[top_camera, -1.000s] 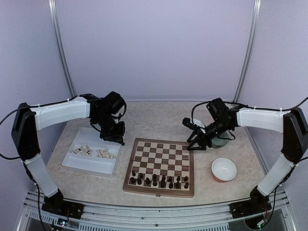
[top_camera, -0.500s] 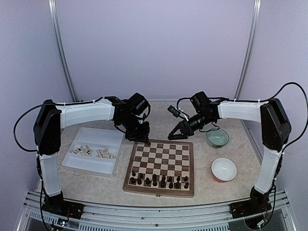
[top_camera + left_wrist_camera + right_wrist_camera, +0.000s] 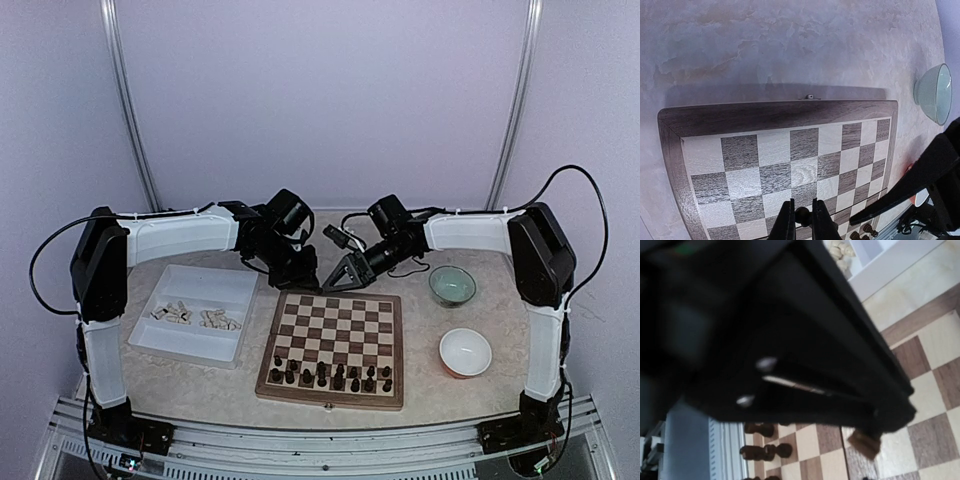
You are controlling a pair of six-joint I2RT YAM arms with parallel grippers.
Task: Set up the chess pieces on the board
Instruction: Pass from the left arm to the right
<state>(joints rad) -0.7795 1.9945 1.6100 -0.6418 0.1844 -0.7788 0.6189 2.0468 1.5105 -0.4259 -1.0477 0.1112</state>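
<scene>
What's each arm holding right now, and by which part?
Left fingers pinch a dark chess piece near its rounded top. Right fingers stand apart; nothing shows between them in the top view.

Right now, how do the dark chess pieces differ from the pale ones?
The dark pieces stand upright in rows along the near edge of the board; the pale pieces lie jumbled in the white tray beside it. The dark pieces are brown-black, the pale pieces cream. Both are tiny chessmen.
</scene>
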